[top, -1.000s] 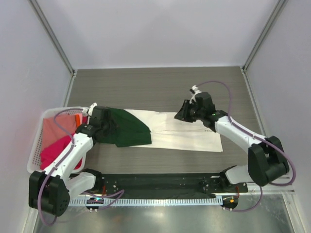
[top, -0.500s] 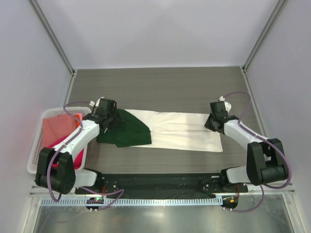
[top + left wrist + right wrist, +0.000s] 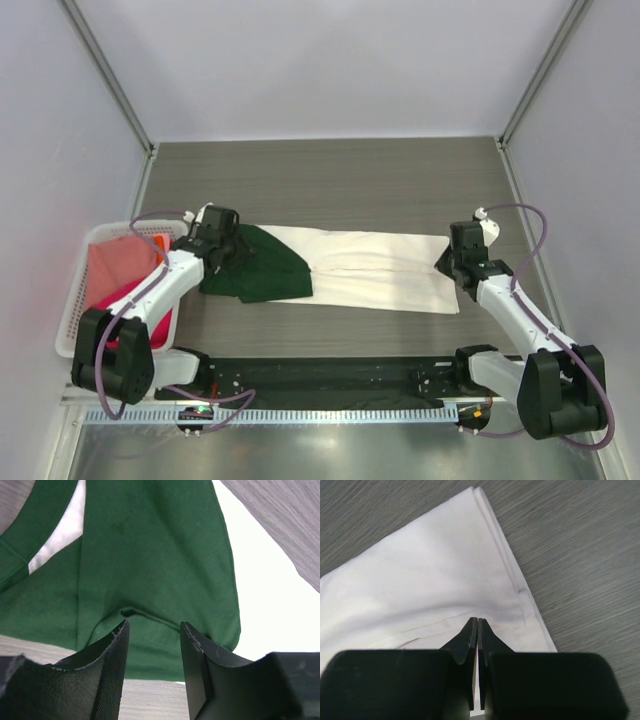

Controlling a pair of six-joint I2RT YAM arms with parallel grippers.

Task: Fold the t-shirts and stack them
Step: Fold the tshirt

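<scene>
Nearest, on the left, the basket (image 3: 68, 325) holds pink shirts (image 3: 108, 268), partly hidden by the left arm (image 3: 160, 290). Past it on the counter (image 3: 330, 180), the green shirt (image 3: 265, 272) lies over the left end of the cream shirt (image 3: 380, 272), so that end is hidden, and no print shows. The left pincer (image 3: 152, 626) hangs open over the green shirt, holding nothing. The right pincer (image 3: 477, 622) is shut on nothing, just above the cream shirt's right end; from above, its tips are hidden. A second ago it was over the shirt's middle, and the left pincer was a bit nearer the basket.
</scene>
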